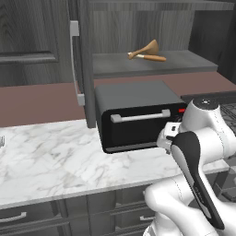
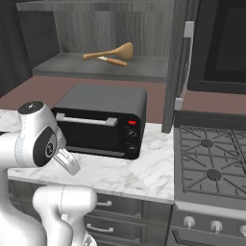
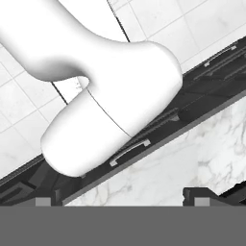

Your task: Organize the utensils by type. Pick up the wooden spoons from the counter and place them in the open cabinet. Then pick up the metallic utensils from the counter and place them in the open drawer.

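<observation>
Two wooden spoons lie crossed on the grey shelf of the open cabinet (image 1: 184,62). The mid-brown spoon (image 1: 150,47) (image 2: 120,51) has a broad bowl. The second spoon (image 1: 154,58) (image 2: 114,61) has an orange-brown handle. In the hand view my gripper (image 3: 120,199) is open, with its fingertips (image 3: 196,194) far apart and nothing between them. It points down at the marble counter (image 3: 192,158), near dark drawer fronts (image 3: 129,151). Whether any of them is the open drawer I cannot tell. The metallic utensils are almost wholly out of view.
A black toaster oven (image 1: 138,115) (image 2: 103,120) stands on the counter (image 1: 50,161) under the cabinet shelf. The open cabinet door (image 1: 76,60) (image 2: 185,62) sticks out beside it. A gas stove (image 2: 211,163) is at the right, with a dark microwave (image 2: 221,43) above. A small silvery thing (image 1: 2,142) shows at the counter's left edge.
</observation>
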